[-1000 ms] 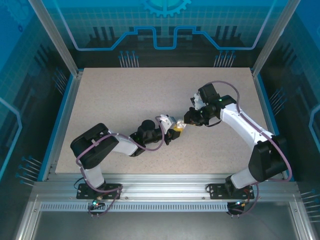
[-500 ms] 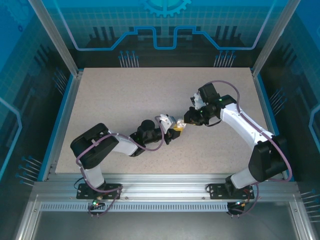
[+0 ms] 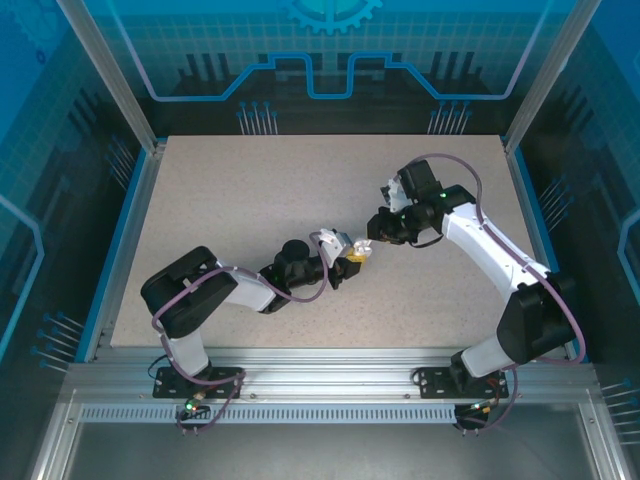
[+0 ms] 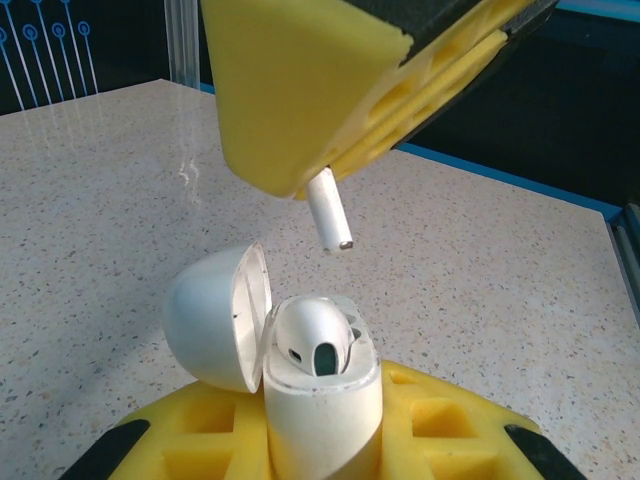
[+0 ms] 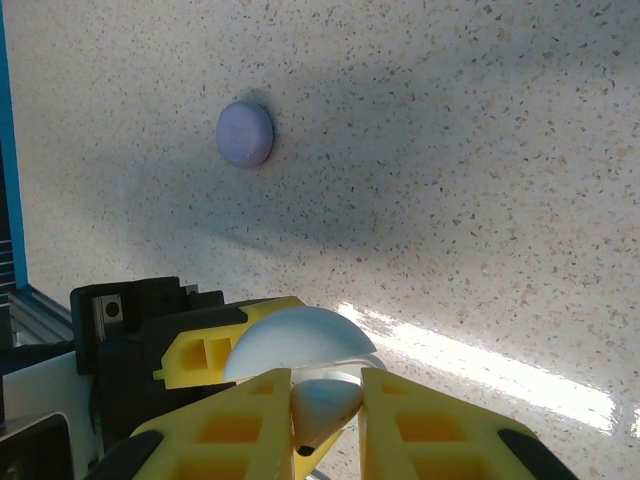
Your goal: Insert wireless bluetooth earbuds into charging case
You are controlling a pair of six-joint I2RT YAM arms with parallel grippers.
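My left gripper [image 4: 320, 445] is shut on a white charging case [image 4: 322, 410], held upright off the table with its lid [image 4: 215, 320] swung open to the left. One white earbud [image 4: 312, 335] sits in the case. Just above it my right gripper [image 5: 325, 425] is shut on a second white earbud [image 5: 327, 402]; its stem [image 4: 331, 212] pointing down toward the case, a short gap apart. From the top view the two grippers, left [image 3: 352, 258] and right [image 3: 369, 242], meet at the middle of the table.
A pale purple round disc [image 5: 245, 134] lies flat on the speckled tabletop [image 5: 480, 150] beyond the grippers. The table's blue edge [image 4: 520, 180] runs behind the case. Metal frame posts [image 3: 110, 80] stand at the table's far corners.
The right arm has shifted slightly toward the far side and left, carrying its earbud. The left arm and the case have stayed still.
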